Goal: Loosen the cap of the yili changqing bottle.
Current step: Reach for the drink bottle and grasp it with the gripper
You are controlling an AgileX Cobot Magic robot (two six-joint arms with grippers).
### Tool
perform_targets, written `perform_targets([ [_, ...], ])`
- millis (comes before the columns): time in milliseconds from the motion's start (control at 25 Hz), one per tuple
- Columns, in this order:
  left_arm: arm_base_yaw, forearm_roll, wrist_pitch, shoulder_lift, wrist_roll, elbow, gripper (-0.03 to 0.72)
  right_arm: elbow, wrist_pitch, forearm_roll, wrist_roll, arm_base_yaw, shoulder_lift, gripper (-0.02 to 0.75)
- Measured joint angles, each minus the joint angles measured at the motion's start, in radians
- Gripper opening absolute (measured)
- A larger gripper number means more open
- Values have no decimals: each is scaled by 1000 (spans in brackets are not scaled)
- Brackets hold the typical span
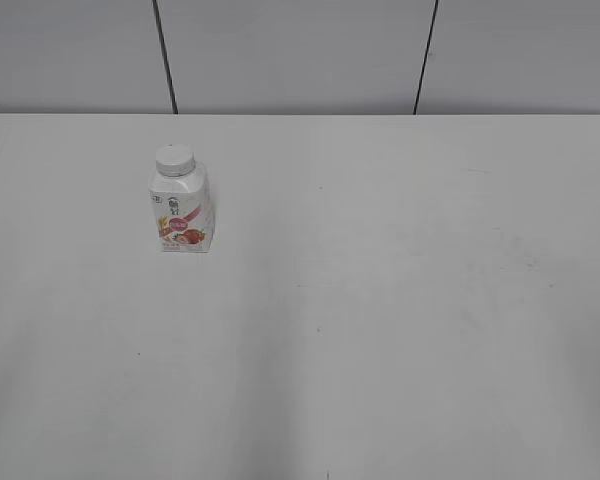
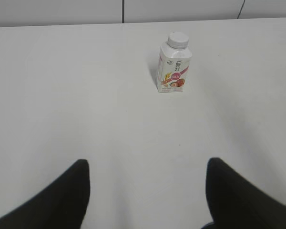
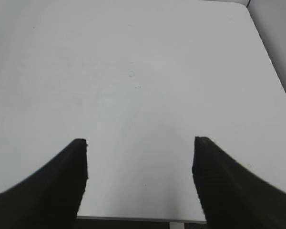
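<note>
Left black two-fingered pincer (image 2: 148, 164): only two fingers show, lower left and lower right of left wrist frame. Matte black, smooth, broad at frame edge, narrowing to rounded tips. No screws, cables or markings visible.

Right black two-fingered pincer (image 3: 140, 141): two fingers at lower left and lower right of right wrist frame. Matte black, tapered; inner faces finely ribbed, tips squared off.

Exterior frame: no robot part visible.

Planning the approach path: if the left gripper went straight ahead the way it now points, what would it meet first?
Probably nothing but bare table. The open left gripper points up the view's middle, and the yili changqing bottle, cap on, stands slightly right of that line. Depth is unclear, so its right finger might graze it.
</note>
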Motion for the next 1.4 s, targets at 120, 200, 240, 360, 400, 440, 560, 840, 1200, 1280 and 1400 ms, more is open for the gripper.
perform_targets([
  [120, 0, 0, 0, 0, 0, 0, 471, 0, 0, 0, 0, 0, 0, 545],
  [200, 0, 0, 0, 0, 0, 0, 471, 0, 0, 0, 0, 0, 0, 545],
  [240, 0, 0, 0, 0, 0, 0, 471, 0, 0, 0, 0, 0, 0, 545],
  [360, 0, 0, 0, 0, 0, 0, 471, 0, 0, 0, 0, 0, 0, 545],
  [400, 0, 0, 0, 0, 0, 0, 471, 0, 0, 0, 0, 0, 0, 545],
  [440, 0, 0, 0, 0, 0, 0, 471, 0, 0, 0, 0, 0, 0, 545],
  [560, 0, 0, 0, 0, 0, 0, 471, 0, 0, 0, 0, 0, 0, 545],
  [840, 0, 0, 0, 0, 0, 0, 471, 0, 0, 0, 0, 0, 0, 545],
  [1200, 0, 0, -1, 0, 0, 0, 471, 0, 0, 0, 0, 0, 0, 545],
  [1280, 0, 0, -15, 0, 0, -12, 471, 0, 0, 0, 0, 0, 0, 545],
  [1400, 0, 0, -97, 13, 0, -49, 471, 0, 0, 0, 0, 0, 0, 545],
])
